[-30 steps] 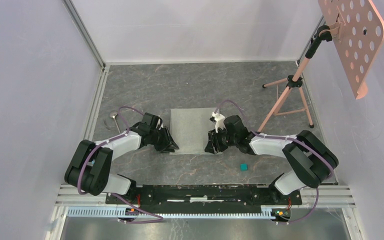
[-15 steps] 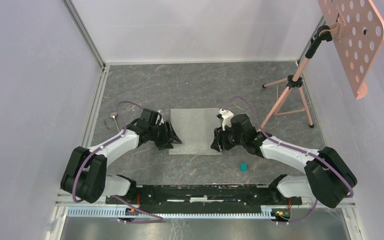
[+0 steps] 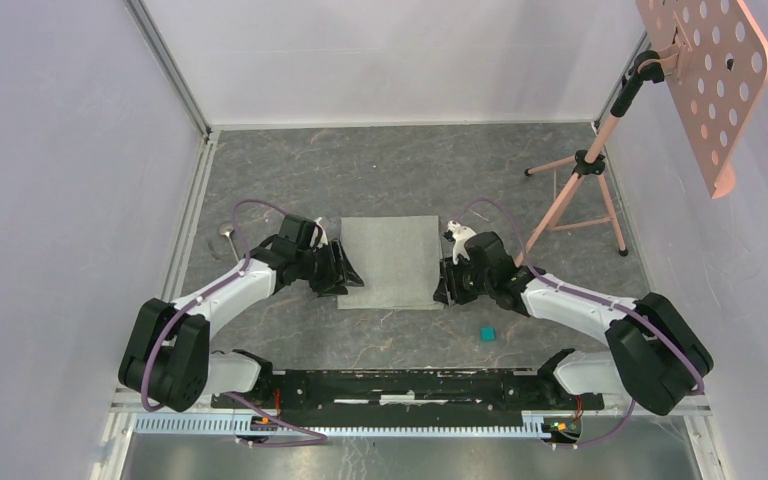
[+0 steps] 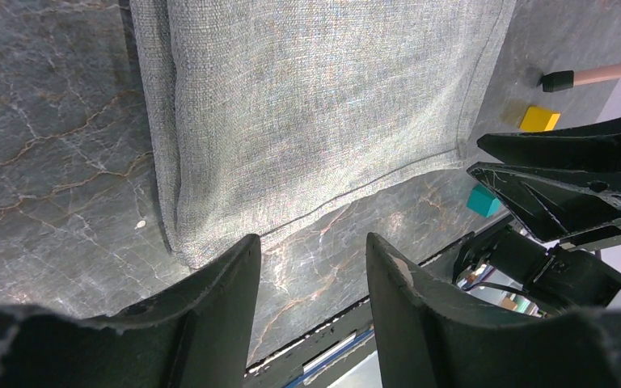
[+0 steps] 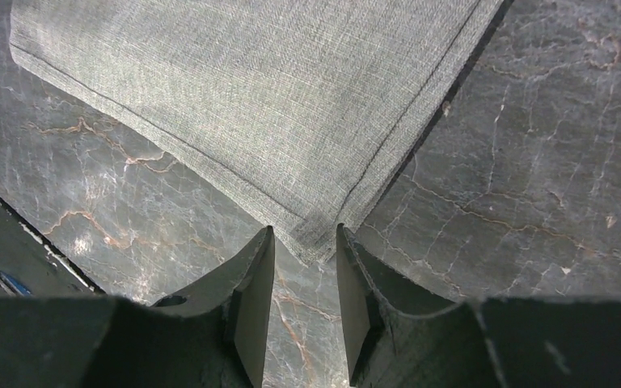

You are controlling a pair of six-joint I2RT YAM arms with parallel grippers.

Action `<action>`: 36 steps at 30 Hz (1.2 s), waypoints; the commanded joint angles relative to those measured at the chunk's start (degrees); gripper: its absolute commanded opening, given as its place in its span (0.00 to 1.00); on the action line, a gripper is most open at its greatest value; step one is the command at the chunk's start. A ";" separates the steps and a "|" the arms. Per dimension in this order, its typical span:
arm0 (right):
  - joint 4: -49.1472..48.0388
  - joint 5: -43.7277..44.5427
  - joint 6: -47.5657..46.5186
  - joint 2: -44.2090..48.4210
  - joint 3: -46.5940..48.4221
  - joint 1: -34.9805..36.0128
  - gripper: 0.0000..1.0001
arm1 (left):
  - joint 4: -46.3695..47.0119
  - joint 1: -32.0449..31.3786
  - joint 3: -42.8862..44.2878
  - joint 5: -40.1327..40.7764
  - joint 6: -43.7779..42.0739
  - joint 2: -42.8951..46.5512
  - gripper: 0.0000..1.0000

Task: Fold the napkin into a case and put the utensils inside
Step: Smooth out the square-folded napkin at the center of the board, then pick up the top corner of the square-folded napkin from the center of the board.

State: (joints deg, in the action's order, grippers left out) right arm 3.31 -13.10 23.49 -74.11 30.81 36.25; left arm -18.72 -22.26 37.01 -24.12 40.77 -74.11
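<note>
**Napkin:** The napkin (image 3: 388, 262) lies flat on the table (image 3: 380, 170) between your two sets of jaws. It is already folded, with a lower layer showing past the top one at the edges.

**Left jaws:** These are moderately wide, empty and low over the table. The napkin's near corner lies just ahead of them, off to one finger's side and outside the gap.

**Right jaws:** These are narrow, with the tips down at the table and the other near corner lying in the mouth of the gap. The cloth shows no lift or pucker, so I judge it not yet gripped.

**Utensils:** A spoon (image 3: 227, 232) lies well outside the left jaws. I cannot find the fork.

**Step in hand, by my judgement:** You are taking both near corners for a further fold.

**Next move:** Bring the left jaws over their corner and close both pairs on cloth only. Then lift evenly and carry that edge toward the far one.
</note>
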 commanded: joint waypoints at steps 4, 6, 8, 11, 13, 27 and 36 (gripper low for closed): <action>-2.26 0.14 0.84 -1.94 -0.66 -0.06 0.42 | -0.26 -0.22 0.43 -1.59 -2.46 0.30 0.57; -2.91 -0.80 0.92 -2.59 -0.82 -0.09 0.42 | -0.26 -0.24 0.29 -1.59 -2.54 0.18 0.57; -4.22 -1.38 1.21 -3.11 -1.12 -0.09 0.42 | -0.26 -0.24 0.32 -1.47 -2.54 0.09 0.57; -4.98 -1.79 1.44 -3.91 -1.30 -0.06 0.43 | -0.18 -0.24 0.23 -1.37 -2.62 0.02 0.57; -5.46 -2.02 1.62 -3.81 -1.32 -0.06 0.42 | -0.25 -0.22 0.05 -1.16 -2.69 -0.06 0.57; -3.47 -2.30 1.63 -0.60 0.57 -0.08 0.43 | 0.66 -0.21 -0.26 -1.38 -2.76 -1.28 0.57; -3.46 -1.99 1.63 -0.10 0.59 -0.04 0.45 | 0.89 -0.23 -0.56 -1.32 -2.90 -1.55 0.57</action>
State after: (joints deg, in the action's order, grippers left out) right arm 0.97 -14.76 24.75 -75.77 29.87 36.25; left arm -19.18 -22.26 36.77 -24.21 40.23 -75.40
